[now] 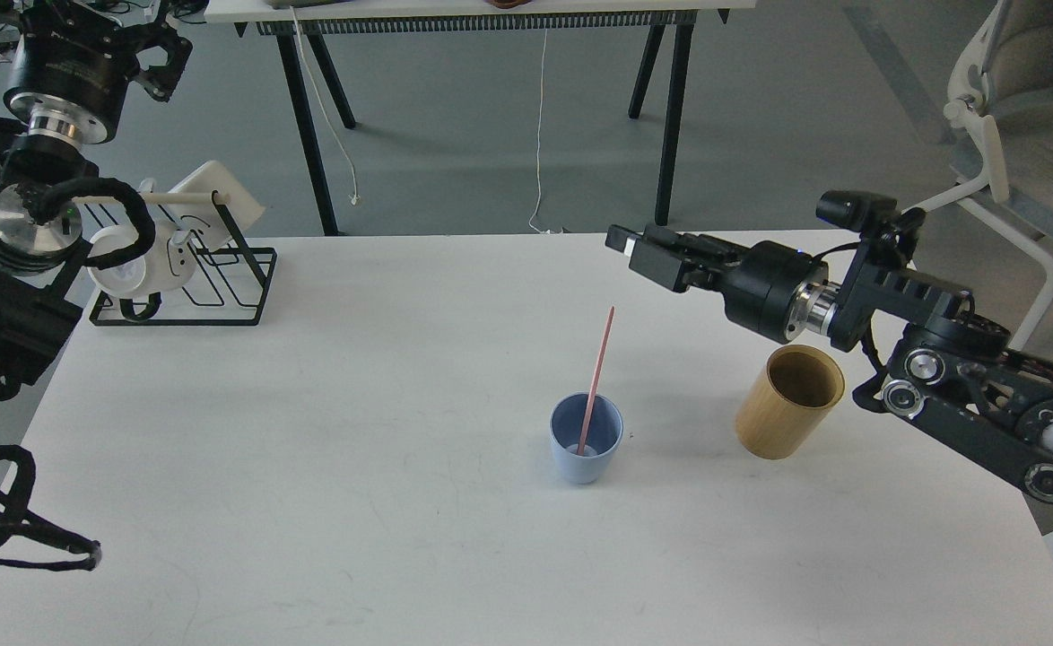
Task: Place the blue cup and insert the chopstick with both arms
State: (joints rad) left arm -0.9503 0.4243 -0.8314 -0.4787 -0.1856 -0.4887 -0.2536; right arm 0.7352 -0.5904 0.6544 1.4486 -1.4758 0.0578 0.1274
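Note:
The blue cup [587,440] stands upright on the white table [356,449], right of centre. The pink chopstick [596,377] stands in the cup, its lower end on the cup's bottom, leaning up to the right, held by nothing. My right gripper [631,248] is above and to the right of the chopstick's top, well clear of it, jaws apart and empty. My left gripper [160,56] is raised at the far top left, beyond the table's edge, empty, its claw fingers looking spread.
A tan bamboo-coloured cylinder [789,402] stands right of the blue cup, under my right forearm. A black wire rack [195,287] with a white mug [127,265] and a pale wooden rod sits at the table's back left. A chair [1020,117] stands off the back right.

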